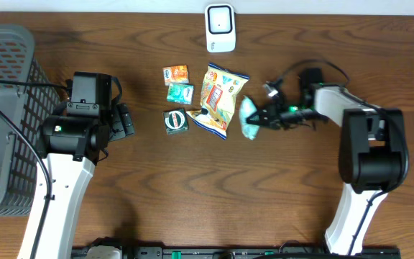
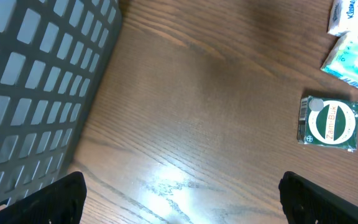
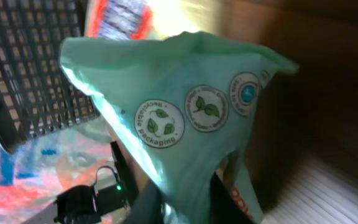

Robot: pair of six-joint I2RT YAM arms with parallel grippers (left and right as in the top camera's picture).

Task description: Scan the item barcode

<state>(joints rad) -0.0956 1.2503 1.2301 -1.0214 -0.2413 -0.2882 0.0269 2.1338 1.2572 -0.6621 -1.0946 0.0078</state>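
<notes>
Pale green packet (image 3: 185, 124) fills your right wrist view, its film face printed with round leaf seals and rising out from between the dark fingers at the bottom of the frame. From above it sits just right of the yellow snack bag (image 1: 218, 101), near the middle of the table (image 1: 192, 194) and well below the white scanner (image 1: 220, 29) at the far edge. Your right gripper (image 1: 263, 116) is pressed on its right end, pinching a fold of the film. I cannot tell whether the packet is clear of the wood or resting on it.

Judge it as very light and soft. The film is creased and flops into a loose cone shape, so it will sag and twist around wherever you hold it. It also looks glossy, which probably makes it slippery; a thin pinch on a single layer could slide out. Nothing about it suggests it will break, though a hard squeeze may crumple the print.

Take it by an edge seam or corner — that is where the film is doubled and stiffest — and keep the fingers off the flat printed faces. No barcode shows in any view, so you cannot yet say which face has to meet the scanner.

Your left gripper (image 1: 124, 121) is spread wide and empty beside the grey basket (image 1: 6, 108), free to pull the film flat if it curls.
</notes>
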